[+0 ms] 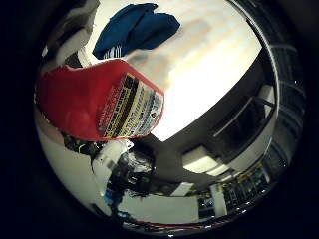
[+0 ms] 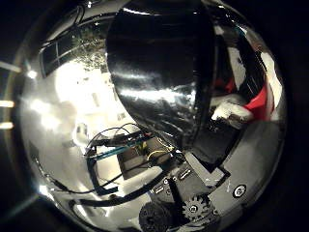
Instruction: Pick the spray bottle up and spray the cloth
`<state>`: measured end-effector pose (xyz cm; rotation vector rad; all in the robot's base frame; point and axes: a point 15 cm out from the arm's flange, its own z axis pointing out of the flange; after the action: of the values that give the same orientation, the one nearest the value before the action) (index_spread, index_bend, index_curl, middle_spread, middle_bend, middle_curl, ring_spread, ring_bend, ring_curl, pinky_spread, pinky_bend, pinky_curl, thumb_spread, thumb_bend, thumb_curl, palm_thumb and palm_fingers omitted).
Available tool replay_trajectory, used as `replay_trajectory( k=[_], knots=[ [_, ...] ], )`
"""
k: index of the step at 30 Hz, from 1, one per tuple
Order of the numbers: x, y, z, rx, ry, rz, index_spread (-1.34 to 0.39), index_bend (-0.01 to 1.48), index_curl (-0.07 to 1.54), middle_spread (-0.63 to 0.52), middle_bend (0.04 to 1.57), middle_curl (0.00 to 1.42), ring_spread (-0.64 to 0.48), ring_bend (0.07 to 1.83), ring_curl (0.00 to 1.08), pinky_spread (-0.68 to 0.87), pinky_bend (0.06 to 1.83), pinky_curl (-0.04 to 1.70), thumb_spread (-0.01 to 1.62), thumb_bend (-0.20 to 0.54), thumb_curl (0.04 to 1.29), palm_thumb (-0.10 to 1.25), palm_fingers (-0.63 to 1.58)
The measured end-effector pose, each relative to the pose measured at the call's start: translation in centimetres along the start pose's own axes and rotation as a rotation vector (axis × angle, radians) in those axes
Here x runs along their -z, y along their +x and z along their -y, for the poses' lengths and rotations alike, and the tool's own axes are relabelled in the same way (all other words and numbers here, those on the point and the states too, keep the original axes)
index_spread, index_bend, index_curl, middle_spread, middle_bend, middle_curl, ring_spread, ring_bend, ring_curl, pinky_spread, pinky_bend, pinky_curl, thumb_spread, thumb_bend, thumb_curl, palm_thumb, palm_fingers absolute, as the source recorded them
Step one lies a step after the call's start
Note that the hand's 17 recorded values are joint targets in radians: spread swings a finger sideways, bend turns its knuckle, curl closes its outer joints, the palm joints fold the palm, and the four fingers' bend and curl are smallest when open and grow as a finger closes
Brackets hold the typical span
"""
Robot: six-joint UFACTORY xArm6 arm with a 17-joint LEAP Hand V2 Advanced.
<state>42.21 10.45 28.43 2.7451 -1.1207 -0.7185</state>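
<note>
The red spray bottle (image 1: pixel 85 100) with a printed label (image 1: pixel 135 108) fills much of the little finger side palm view, close against the palm. White parts of my hand (image 1: pixel 72 38) curl beside it, and more white parts show under it. The blue cloth (image 1: pixel 138 28) lies crumpled on the light wooden table (image 1: pixel 214 70), beyond the bottle and away from it. In the thumb side palm view a large black part of my hand (image 2: pixel 159 68) crosses most of the picture, with a sliver of the red bottle (image 2: pixel 261 100) behind it.
The table's edge (image 1: pixel 234 100) runs past the bottle's end. Beyond it are shelves and room furniture (image 1: pixel 239 179). The thumb side palm view shows the arm's geared parts (image 2: pixel 193 208) and a bright room floor (image 2: pixel 68 106).
</note>
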Motion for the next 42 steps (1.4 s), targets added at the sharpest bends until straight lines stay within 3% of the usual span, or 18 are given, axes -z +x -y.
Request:
replay_trajectory(
  k=[6,24,42],
  knots=[
    [-0.4,-2.3,1.8,0.030,-0.105,0.000,-0.28,1.10,0.97,-0.14,1.38,0.83,-0.21,1.44,0.77,-0.14,1.04,1.43,0.31,-0.019,1.01,1.06,1.11],
    [-2.7,-6.5,3.5,0.111,-0.303,-0.198,-0.27,1.11,0.95,-0.15,1.37,0.83,-0.21,1.44,0.77,-0.14,1.02,1.43,0.30,-0.019,1.01,1.05,1.11],
    [-6.2,-6.5,5.6,0.074,-0.403,-0.293,-0.27,1.12,0.95,-0.15,1.37,0.84,-0.21,1.44,0.77,-0.14,1.02,1.43,0.29,-0.019,1.01,1.05,1.11]
  ],
)
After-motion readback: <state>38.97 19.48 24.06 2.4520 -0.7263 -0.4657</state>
